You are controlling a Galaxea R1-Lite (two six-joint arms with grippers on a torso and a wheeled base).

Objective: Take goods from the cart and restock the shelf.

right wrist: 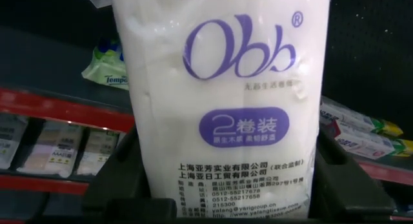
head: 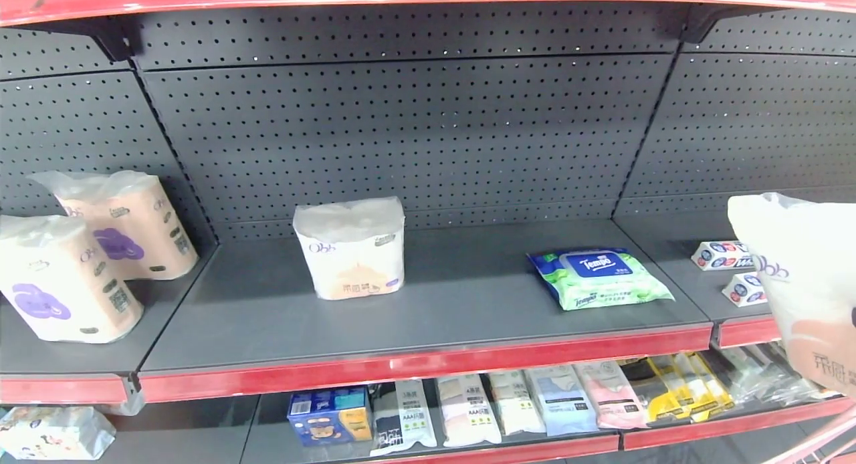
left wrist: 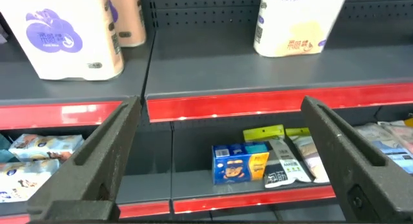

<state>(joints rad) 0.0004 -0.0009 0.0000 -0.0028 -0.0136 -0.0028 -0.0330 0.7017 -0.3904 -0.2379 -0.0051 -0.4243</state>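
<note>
Placement step: right gripper [right wrist: 230, 180] clamps 1 roll pack [head: 810, 283] at head view's right edge, left gripper [left wrist: 219, 153] gapes empty; next likely needs lowering onto shelf [head: 428, 358].

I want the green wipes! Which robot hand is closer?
Right. The right gripper, holding a white roll pack, is to the right of the wipes; the left gripper faces the shelf much farther left.

The held tissue pack [head: 802, 283] was cut off by the right edge, and the lower-shelf packets [head: 468, 410] (far ends under the red lip [head: 428, 364]) were partly hidden.
</note>
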